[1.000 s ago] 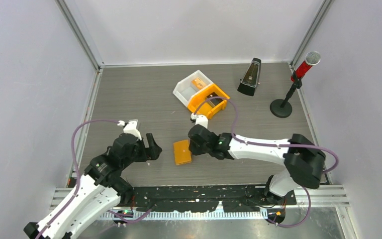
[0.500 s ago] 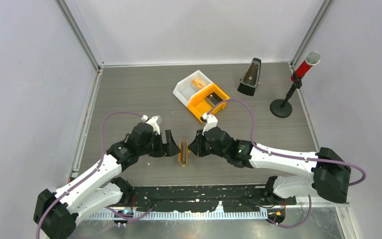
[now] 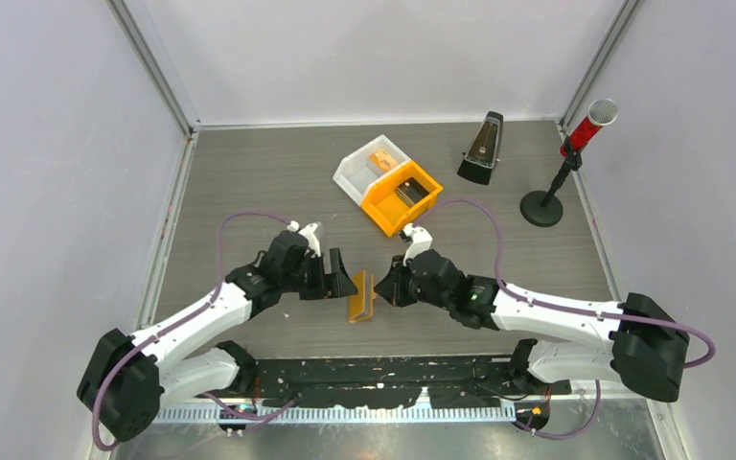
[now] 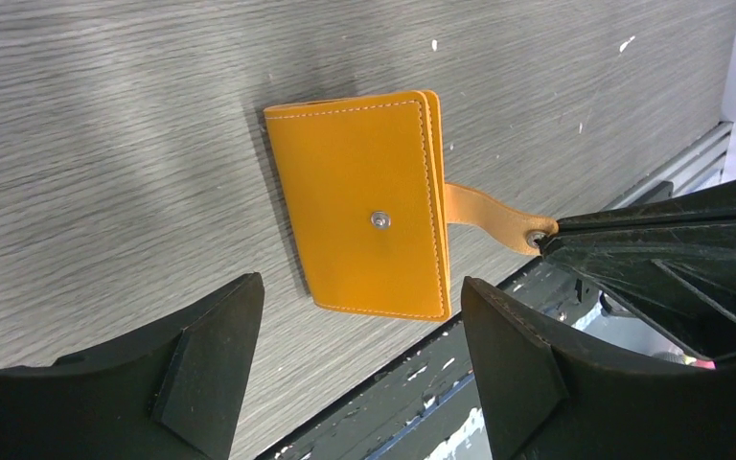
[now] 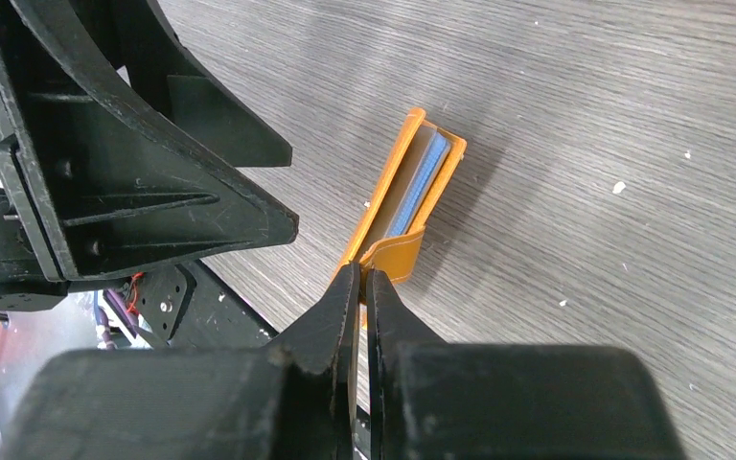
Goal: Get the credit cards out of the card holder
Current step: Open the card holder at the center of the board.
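The orange card holder point(image 3: 361, 297) stands on edge near the table's front, folded shut, with a snap stud on its cover point(image 4: 359, 206). My right gripper point(image 3: 384, 287) is shut on its small tab point(image 5: 393, 257) and holds it from the right. My left gripper point(image 3: 342, 285) is open just left of the holder, its fingers point(image 4: 211, 364) spread wider than the cover and apart from it. Pale blue and grey sleeve edges show between the covers point(image 5: 420, 177). The credit cards are hidden inside.
An orange bin point(image 3: 402, 196) with a dark item and a white tray point(image 3: 356, 171) with an orange block sit behind the holder. A metronome point(image 3: 480, 149) and a microphone on a stand point(image 3: 575, 144) stand at the back right. The black base rail point(image 3: 393, 369) runs along the front.
The holder has gone from lying flat to standing on edge, held by the right gripper's shut jaws. The left arm has swung in from the left to just beside it.
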You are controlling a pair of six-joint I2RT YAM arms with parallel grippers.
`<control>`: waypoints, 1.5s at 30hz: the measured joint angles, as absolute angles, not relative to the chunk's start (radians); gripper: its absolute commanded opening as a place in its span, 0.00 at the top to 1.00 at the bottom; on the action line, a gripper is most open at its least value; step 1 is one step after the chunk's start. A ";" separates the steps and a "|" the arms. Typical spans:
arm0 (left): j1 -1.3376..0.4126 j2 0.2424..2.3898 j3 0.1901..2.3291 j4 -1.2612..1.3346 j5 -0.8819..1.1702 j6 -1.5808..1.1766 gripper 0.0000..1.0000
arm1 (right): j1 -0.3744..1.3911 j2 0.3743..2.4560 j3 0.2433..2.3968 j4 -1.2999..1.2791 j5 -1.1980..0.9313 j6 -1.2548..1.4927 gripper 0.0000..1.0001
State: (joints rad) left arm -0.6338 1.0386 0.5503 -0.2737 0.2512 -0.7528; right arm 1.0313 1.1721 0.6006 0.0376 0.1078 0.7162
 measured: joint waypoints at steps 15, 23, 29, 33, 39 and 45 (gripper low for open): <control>-0.637 1.186 0.577 -0.187 0.344 -0.750 0.25 | 1.019 1.121 0.577 0.075 0.070 0.717 0.95; -0.642 1.216 0.619 -0.222 0.314 -0.715 0.56 | 1.019 1.120 0.577 0.082 0.065 0.718 0.95; -0.642 1.225 0.659 -0.289 0.278 -0.670 0.88 | 0.999 1.105 0.563 0.074 0.077 0.719 0.92; -0.643 1.225 0.660 -0.313 0.268 -0.654 1.00 | 0.945 1.081 0.530 0.064 0.076 0.733 0.72; -0.646 1.225 0.659 -0.319 0.274 -0.651 1.00 | 0.883 1.037 0.499 0.006 0.077 0.743 0.56; -0.649 1.222 0.656 -0.310 0.280 -0.672 1.00 | 0.873 0.982 0.501 -0.056 0.076 0.740 0.54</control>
State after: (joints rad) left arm -0.6491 1.2217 0.6559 -0.3099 0.2802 -0.6724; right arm 0.8726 0.9825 0.5011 -0.0563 0.0765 0.7403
